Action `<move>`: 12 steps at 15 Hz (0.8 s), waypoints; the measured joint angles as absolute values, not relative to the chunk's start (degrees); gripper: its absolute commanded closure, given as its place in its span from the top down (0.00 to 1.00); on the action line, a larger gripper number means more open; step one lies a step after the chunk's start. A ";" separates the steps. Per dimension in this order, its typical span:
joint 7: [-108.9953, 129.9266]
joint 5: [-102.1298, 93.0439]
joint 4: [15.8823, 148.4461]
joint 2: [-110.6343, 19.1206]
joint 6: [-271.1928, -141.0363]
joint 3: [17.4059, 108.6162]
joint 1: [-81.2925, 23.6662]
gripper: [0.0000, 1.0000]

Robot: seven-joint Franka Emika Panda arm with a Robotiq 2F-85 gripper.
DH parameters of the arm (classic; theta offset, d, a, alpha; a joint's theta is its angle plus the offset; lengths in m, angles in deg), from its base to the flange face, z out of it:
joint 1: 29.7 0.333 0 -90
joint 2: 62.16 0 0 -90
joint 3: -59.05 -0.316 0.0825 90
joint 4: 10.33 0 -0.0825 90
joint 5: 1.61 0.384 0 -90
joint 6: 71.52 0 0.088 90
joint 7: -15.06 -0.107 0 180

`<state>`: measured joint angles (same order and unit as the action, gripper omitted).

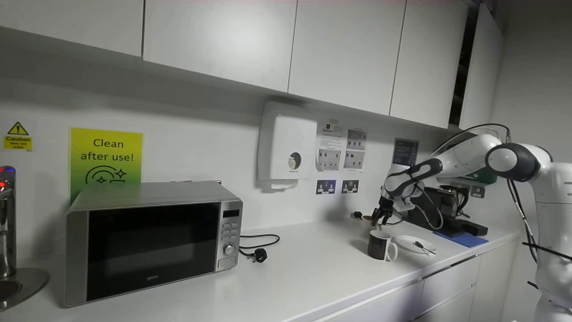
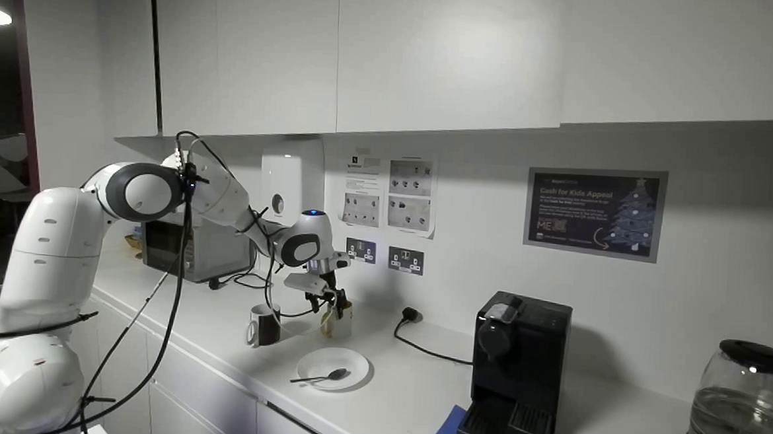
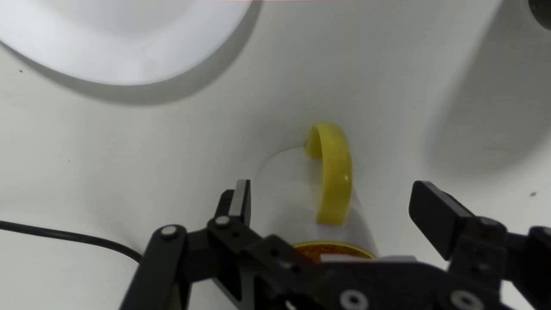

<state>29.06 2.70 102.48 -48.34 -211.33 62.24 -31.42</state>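
Yellow-handled mug (image 3: 297, 193): on the counter (image 3: 150, 172), mid-frame in my wrist view. My gripper (image 3: 332, 196) has its jaws spread wide at the mug's 9 and 3 o'clock, gripping nothing. Plate (image 3: 129, 47) toward 10 o'clock; in an exterior view, dark mug (image 2: 268, 330) at 9.

A white arm (image 2: 47, 252) stands tall just off the front edge of the table (image 1: 313, 268), and what a bend at the elbow (image 2: 151, 194), high up with a dark ring (image 2: 116, 193) around the joint! From there the forearm (image 2: 214, 198) slopes down over the table toward the back edge. The wrist (image 2: 297, 249) points downward, blue light (image 2: 313, 212) glowing on top. Below it hangs the end effector (image 3: 333, 200), nearer the back edge than the front, fingers (image 3: 241, 202) spread wide apart. Black cables (image 2: 185, 239) loop down from the elbow.
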 measured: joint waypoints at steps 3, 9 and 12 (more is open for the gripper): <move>28.75 2.75 102.12 -47.74 -211.33 62.23 -31.54 0.52; 28.62 2.45 101.91 -47.70 -211.33 62.23 -31.54 0.07; 27.88 1.33 101.83 -47.78 -211.30 62.19 -31.48 0.04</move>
